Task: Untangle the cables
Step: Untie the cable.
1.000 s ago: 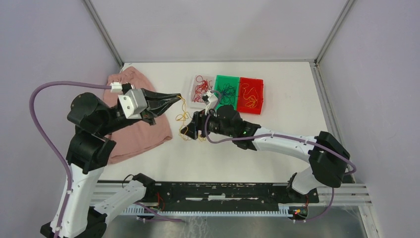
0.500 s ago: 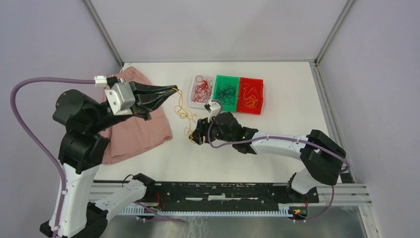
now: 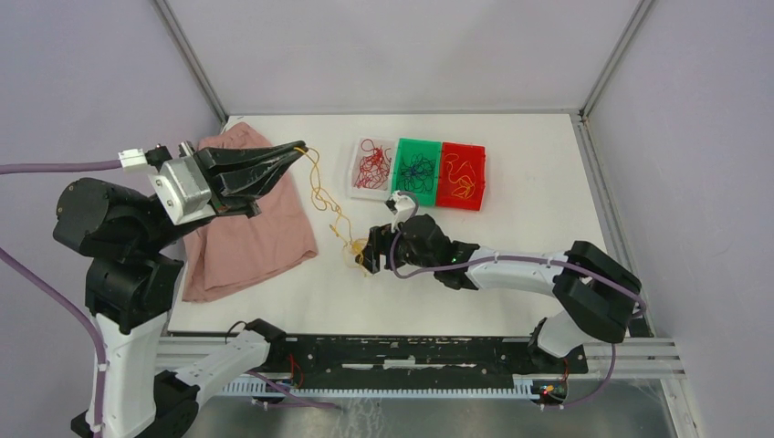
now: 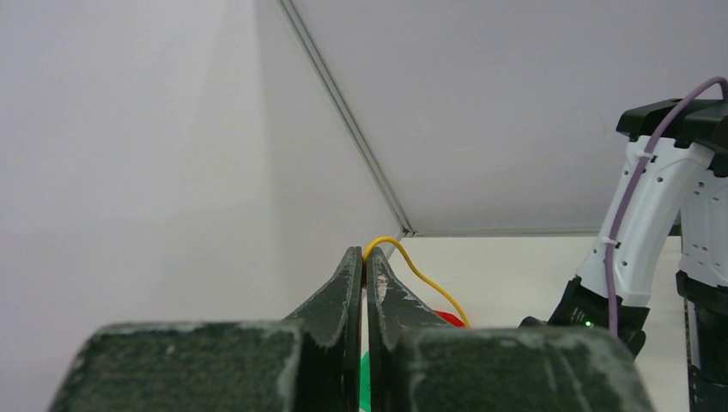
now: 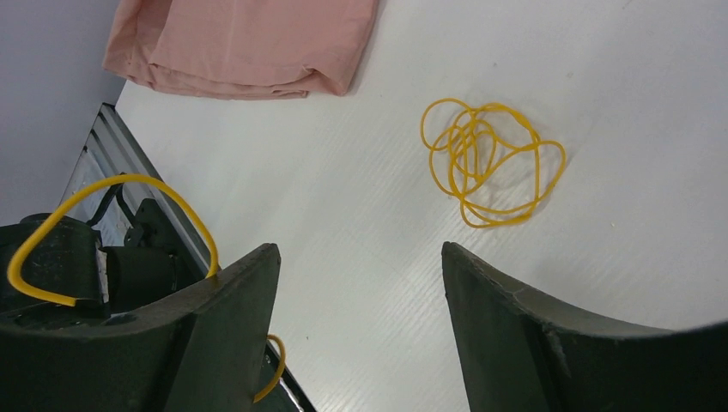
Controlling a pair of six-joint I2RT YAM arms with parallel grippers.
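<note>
- Yellow-orange thin looping wire, from above: my left claw, clamped on its upper end, has swung up and back over the folded pink cloth. The strand now hangs drawn out in a wavy line down to the white table. My right claw sits low at the strand's bottom end, near the three small plastic trays of sorted red, dark and yellow wires.
- Left wrist: my left claw has both fingers pressed together, with the wire arching out from their tips.
- Right wrist: my right claw has just spread, jaws apart with nothing between them. A loose yellow coil lies on the table ahead, and one yellow loop curls beside my left finger.
- My judgement: the lifted strand is coming free of the clump, and the coil still needs sorting.
</note>
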